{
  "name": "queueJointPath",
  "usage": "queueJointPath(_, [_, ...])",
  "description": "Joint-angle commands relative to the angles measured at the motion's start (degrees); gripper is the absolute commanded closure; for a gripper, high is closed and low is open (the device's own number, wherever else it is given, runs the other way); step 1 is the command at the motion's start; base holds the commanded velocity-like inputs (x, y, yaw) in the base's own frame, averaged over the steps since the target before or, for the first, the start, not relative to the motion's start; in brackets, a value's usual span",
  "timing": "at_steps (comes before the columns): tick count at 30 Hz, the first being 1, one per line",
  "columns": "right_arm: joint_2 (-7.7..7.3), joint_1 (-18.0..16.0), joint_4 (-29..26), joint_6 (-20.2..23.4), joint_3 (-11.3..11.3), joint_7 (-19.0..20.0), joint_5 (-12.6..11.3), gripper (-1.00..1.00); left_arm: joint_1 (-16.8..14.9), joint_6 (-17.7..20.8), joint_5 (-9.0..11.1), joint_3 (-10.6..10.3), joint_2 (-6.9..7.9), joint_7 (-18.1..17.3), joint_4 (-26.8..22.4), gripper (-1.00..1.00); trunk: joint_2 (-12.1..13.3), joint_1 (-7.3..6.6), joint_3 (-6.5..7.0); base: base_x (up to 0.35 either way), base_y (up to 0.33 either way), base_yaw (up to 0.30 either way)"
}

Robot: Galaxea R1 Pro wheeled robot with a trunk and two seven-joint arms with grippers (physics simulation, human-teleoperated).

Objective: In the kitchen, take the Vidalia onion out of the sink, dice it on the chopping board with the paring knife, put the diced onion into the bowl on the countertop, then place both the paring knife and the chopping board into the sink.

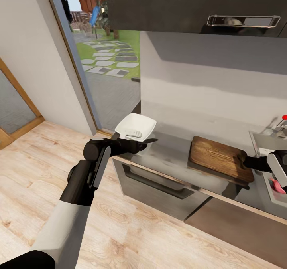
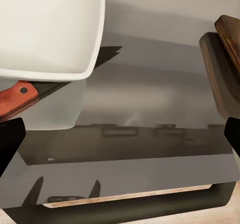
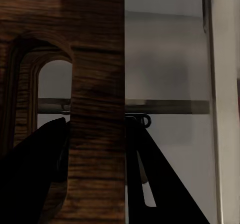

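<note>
**Two arms, one board at the sink's edge**

Tabletop: long grey worktop, sink at its right end.
Chopping board: held just off the worktop, long axis slanting toward the sink, slot handle nearest it. Right pincer clenched across the handle end, one finger through the slot.
Bowl: sits at the tabletop's left end.
Paring knife: handle beside the bowl, blade partly under it. Left pincer released, empty.
Risk: a one-end hold could let the board pivot and slip.
</note>
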Motion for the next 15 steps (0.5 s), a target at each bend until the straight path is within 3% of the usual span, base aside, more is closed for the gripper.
queueJointPath(1, [0.0,0.02,1.51,0.11,0.05,-0.55,-1.92,1.0,-0.06,0.3,0.08,0.02,-0.03,-0.04,-0.02,-1.0,-0.07,0.05,-0.11,0.0,0.0,0.0])
queueJointPath(8, [0.0,0.02,1.51,0.11,0.04,-0.55,-1.89,1.0,-0.06,0.3,0.07,0.02,-0.03,-0.04,-0.02,-1.0,-0.07,0.05,-0.11,0.0,0.0,0.0])
queueJointPath(9, [0.0,0.02,1.51,0.11,0.06,-0.55,-1.88,-1.0,-0.06,0.3,0.07,0.02,-0.03,-0.04,-0.02,-1.0,-0.07,0.05,-0.11,0.0,0.0,0.0])
queueJointPath(15, [0.01,0.02,1.51,0.11,0.09,-0.55,-1.91,-1.0,-0.06,0.3,0.08,0.02,-0.03,-0.04,-0.02,-1.0,-0.07,0.05,-0.11,0.0,0.0,0.0])
